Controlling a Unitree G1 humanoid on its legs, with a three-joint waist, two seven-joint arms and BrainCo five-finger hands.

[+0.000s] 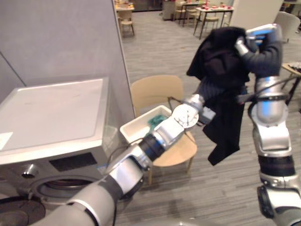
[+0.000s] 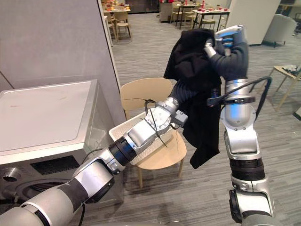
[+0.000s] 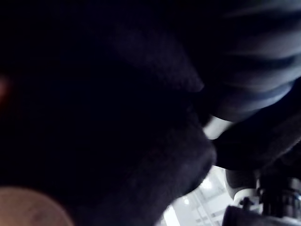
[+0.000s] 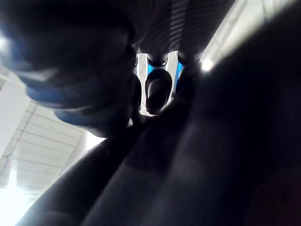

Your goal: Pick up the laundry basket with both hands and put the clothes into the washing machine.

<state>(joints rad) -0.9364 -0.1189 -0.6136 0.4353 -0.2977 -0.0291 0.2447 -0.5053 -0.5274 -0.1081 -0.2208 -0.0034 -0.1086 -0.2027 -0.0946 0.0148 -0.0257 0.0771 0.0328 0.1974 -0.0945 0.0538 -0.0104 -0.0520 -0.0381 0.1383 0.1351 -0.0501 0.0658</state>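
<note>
A black garment [image 1: 221, 80] hangs high in the air over the chair, its tail dangling down to seat height. My right hand [image 1: 247, 44] is raised at the top of it, fingers curled into the cloth. From the lower left, my left hand [image 1: 207, 89] reaches into the garment's middle, and the cloth covers it past the ribbed cover. The white laundry basket [image 1: 136, 127] rests on a tan chair [image 1: 155, 92], holding a teal cloth [image 1: 155, 121]. The washing machine [image 1: 51, 117] stands at the left, its drum opening [image 1: 61, 188] low on the front.
A grey partition wall [image 1: 61, 37] rises behind the machine. Dining tables and chairs [image 1: 211, 12] stand far back. A small side table [image 1: 291, 68] sits at the right edge. Open wood floor lies in front of the chair.
</note>
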